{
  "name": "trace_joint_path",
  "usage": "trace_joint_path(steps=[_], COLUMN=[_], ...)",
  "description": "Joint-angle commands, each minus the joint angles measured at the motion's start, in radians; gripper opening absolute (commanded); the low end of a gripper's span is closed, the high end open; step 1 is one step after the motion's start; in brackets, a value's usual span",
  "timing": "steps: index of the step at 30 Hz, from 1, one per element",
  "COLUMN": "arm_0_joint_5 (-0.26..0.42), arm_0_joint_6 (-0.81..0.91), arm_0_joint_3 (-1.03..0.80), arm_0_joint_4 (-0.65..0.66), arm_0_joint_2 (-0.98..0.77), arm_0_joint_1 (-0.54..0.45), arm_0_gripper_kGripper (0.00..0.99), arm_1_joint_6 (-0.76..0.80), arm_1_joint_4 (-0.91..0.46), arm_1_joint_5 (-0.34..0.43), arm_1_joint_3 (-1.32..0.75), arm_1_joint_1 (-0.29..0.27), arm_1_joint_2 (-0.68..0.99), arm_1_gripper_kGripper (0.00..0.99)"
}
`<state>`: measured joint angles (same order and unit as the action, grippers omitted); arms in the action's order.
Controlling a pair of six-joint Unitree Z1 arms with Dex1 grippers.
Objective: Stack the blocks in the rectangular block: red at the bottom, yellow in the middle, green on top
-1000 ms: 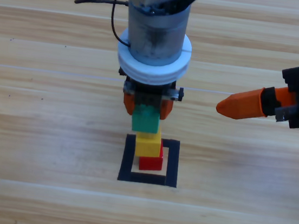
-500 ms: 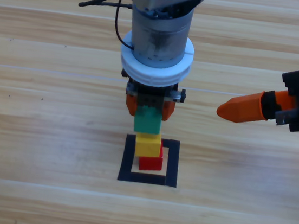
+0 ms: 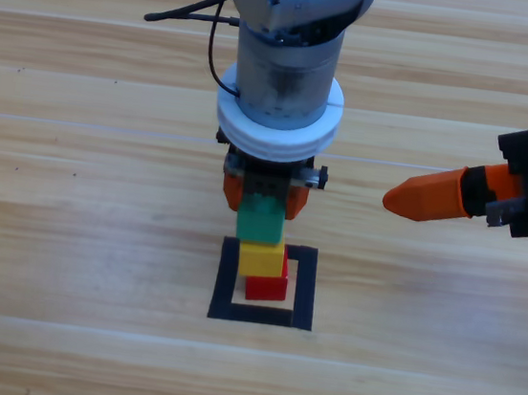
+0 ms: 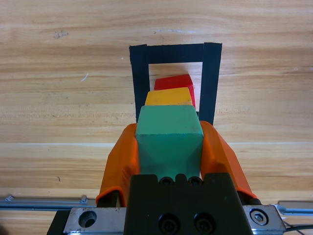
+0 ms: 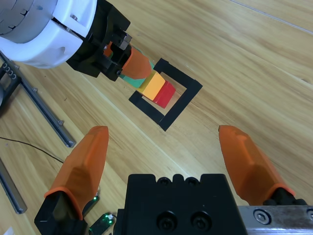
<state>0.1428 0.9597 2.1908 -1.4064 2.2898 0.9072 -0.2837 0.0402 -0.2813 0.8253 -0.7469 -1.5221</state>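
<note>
The black tape rectangular block (image 3: 305,289) (image 4: 210,73) (image 5: 188,100) lies at mid-table. Inside it the red cube (image 3: 267,288) (image 4: 174,82) (image 5: 166,93) sits on the wood with the yellow cube (image 3: 261,258) (image 4: 167,97) (image 5: 153,85) on top of it. My left gripper (image 3: 263,196) (image 4: 168,147) hangs above this pair, shut on the green cube (image 3: 259,220) (image 4: 168,137). The green cube is over the yellow one; I cannot tell whether they touch. My right gripper (image 3: 419,193) (image 5: 168,156) waits open at the right edge, holding nothing.
A black cable (image 3: 185,14) loops off the left arm at the top. Bare wooden table (image 3: 77,232) surrounds the tape frame. Metal rails (image 5: 41,110) show at the left of the right wrist view.
My left gripper has carried the green cube slightly right and toward the stack, bringing it closer over the yellow cube. The right arm has moved slightly.
</note>
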Motion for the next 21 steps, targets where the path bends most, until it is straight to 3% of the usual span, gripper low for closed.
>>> trace_joint_path(steps=[1, 21], arm_0_joint_5=[0.017, 0.018], arm_0_joint_6=[0.001, 0.002], arm_0_joint_3=[0.007, 0.023], arm_0_joint_4=[-0.006, -0.006], arm_0_joint_2=[0.053, 0.073], arm_0_joint_1=[0.028, 0.033], arm_0_gripper_kGripper=[0.031, 0.031], arm_1_joint_6=[0.004, 0.003], arm_1_joint_4=[-0.014, -0.014], arm_1_joint_5=[-0.016, -0.018], arm_1_joint_3=[-0.029, -0.038], arm_1_joint_1=[0.026, 0.026], arm_1_joint_2=[0.011, 0.025], arm_1_gripper_kGripper=[0.990, 0.990])
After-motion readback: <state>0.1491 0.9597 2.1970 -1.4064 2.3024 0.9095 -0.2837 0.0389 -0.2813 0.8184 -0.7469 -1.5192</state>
